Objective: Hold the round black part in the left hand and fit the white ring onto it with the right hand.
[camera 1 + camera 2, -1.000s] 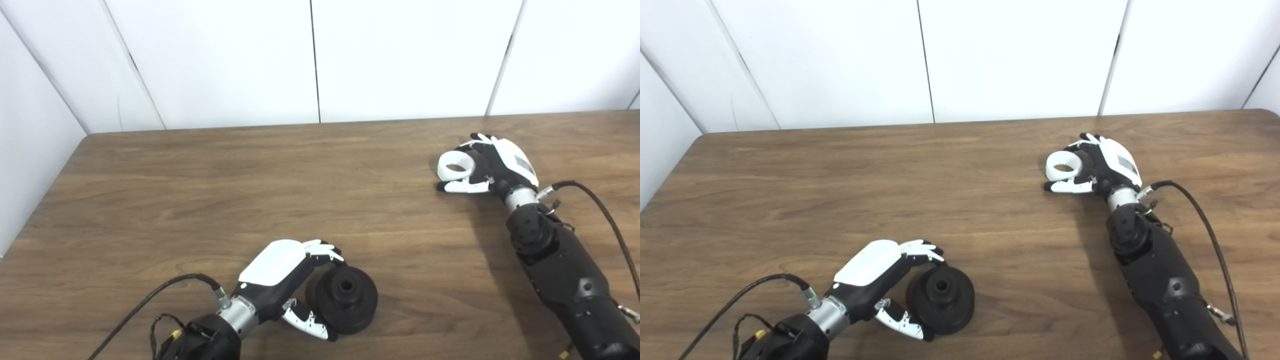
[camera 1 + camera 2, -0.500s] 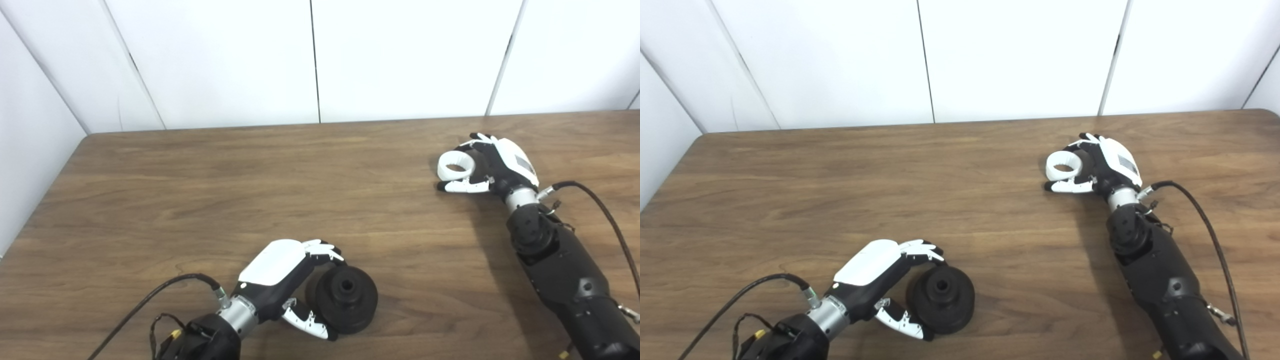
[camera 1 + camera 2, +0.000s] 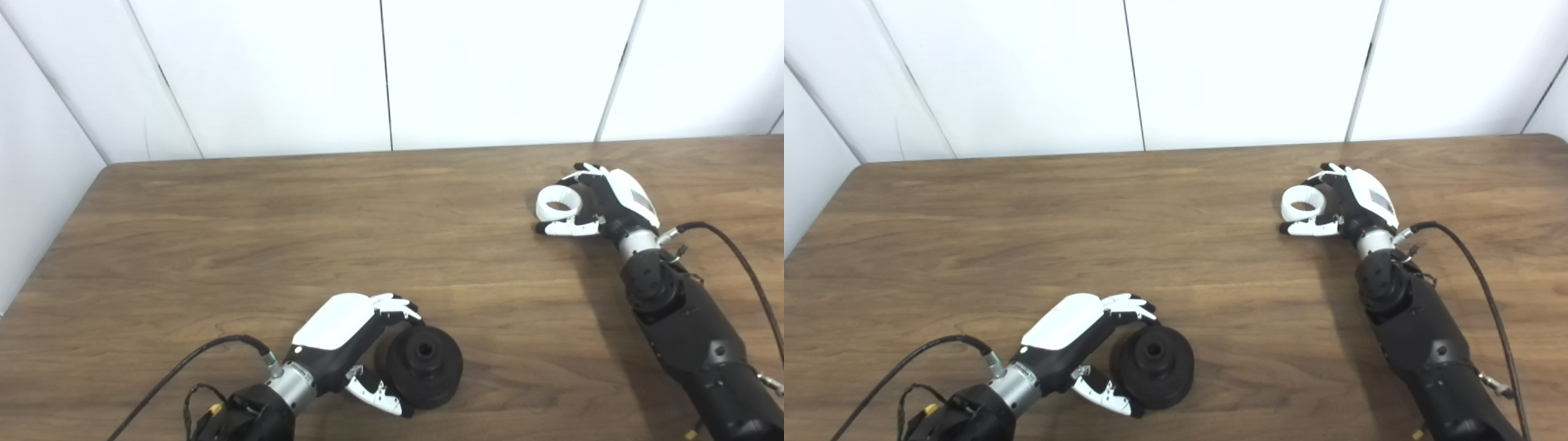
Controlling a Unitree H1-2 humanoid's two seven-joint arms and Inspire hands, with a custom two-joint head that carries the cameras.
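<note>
I read this as a lab test bay: a wood-grain brown table (image 3: 367,214) against plain white wall panels (image 3: 490,67) (seams showing).

Wooden table (image 3: 245,233), round black part (image 3: 422,366), white ring (image 3: 557,205) seemingly resting

A brown wooden table (image 3: 257,233) fills the view, grain running left to right, and white wall panels (image 3: 490,67) with dark vertical seams stand behind it.
</note>
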